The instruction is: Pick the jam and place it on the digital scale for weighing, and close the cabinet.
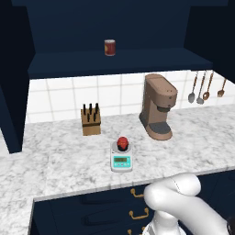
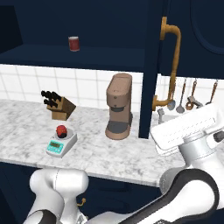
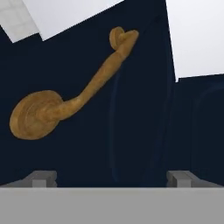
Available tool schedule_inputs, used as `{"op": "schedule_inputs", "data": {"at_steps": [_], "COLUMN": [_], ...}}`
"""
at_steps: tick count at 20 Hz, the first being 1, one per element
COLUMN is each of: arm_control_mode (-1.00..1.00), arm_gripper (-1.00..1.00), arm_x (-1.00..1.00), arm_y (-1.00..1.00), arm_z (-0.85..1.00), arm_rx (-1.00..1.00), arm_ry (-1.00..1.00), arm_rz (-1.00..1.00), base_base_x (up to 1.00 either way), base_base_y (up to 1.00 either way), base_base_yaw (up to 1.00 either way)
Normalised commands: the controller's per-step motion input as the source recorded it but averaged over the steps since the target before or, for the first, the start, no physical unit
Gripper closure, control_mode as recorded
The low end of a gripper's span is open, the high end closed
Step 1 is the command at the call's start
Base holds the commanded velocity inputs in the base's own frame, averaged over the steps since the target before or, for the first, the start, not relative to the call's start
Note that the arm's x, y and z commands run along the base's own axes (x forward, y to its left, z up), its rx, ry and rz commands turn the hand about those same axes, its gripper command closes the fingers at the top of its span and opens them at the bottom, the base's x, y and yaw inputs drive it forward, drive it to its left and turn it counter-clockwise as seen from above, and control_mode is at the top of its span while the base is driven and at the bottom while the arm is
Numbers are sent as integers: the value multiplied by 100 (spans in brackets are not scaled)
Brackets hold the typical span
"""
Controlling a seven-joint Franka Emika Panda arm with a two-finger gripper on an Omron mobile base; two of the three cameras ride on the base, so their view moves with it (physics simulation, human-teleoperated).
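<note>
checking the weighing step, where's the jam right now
The jam sits on the digital scale on the counter, left of the coffee machine and in front of the knife block.

Gripper point(image 3: 111, 177) raised, jaws apparently spread apart.

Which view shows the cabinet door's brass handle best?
The hand view: the handle is large and close, ahead of the gripper fingertips. The right base view shows it smaller, on the open door's edge.
</note>
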Motion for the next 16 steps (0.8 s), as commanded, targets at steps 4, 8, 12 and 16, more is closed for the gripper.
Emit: {"op": "schedule_inputs", "data": {"at_steps": [4, 8, 12, 16], "arm_control_mode": [-100, -100, -100, -100], "arm_gripper": [-100, -100, -100, -100], "arm_x": [15, 6, 29, 58], "arm_y": [100, 100, 100, 100], "arm_z": [34, 28, 3, -1], "arm_rx": [-21, -25, -27, -22], "arm_ry": [0, 0, 0, 4], "arm_rz": [2, 0, -1, -3], "base_base_x": [0, 0, 0, 0], "base_base_y": [0, 0, 0, 0], "base_base_yaw": [0, 0, 0, 0]}}
